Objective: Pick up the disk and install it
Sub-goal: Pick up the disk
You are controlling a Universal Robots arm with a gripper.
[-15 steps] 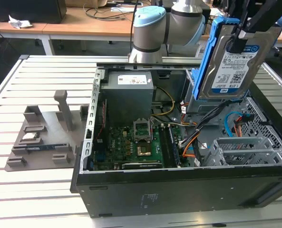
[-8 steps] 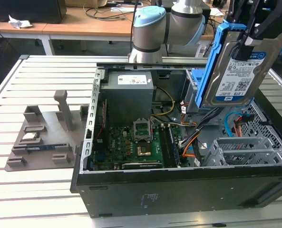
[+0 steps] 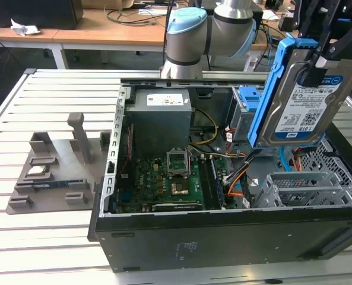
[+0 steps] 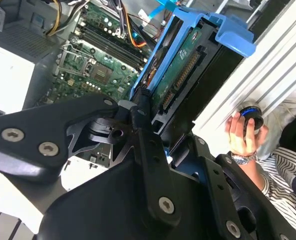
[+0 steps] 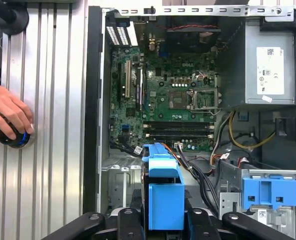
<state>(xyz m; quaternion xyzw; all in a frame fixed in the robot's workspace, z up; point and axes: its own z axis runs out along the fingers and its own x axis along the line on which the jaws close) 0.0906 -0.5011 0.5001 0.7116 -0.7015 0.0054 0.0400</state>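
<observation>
The disk (image 3: pixel 306 107), a silver drive with a blue-and-white label in a blue carrier frame, hangs tilted on edge above the right end of the open computer case (image 3: pixel 223 237). My gripper (image 3: pixel 320 64) is shut on it from above, black fingers on both flat faces. In the second wrist view the disk (image 4: pixel 180 70) shows its green circuit side and connector between my gripper (image 4: pixel 155 117) fingers. The first wrist view looks down the disk's blue carrier end (image 5: pixel 163 192), with the gripper (image 5: pixel 162 222) clamped round it above the case floor.
A grey cage with a blue latch (image 3: pixel 247 107) (image 5: pixel 270 192) stands in the case beside the power supply (image 3: pixel 161 116). The motherboard (image 3: pixel 164 178) and loose cables lie below. A grey fixture (image 3: pixel 51 172) sits at the exterior view's left. A person's hand (image 5: pixel 10 117) rests on a round knob.
</observation>
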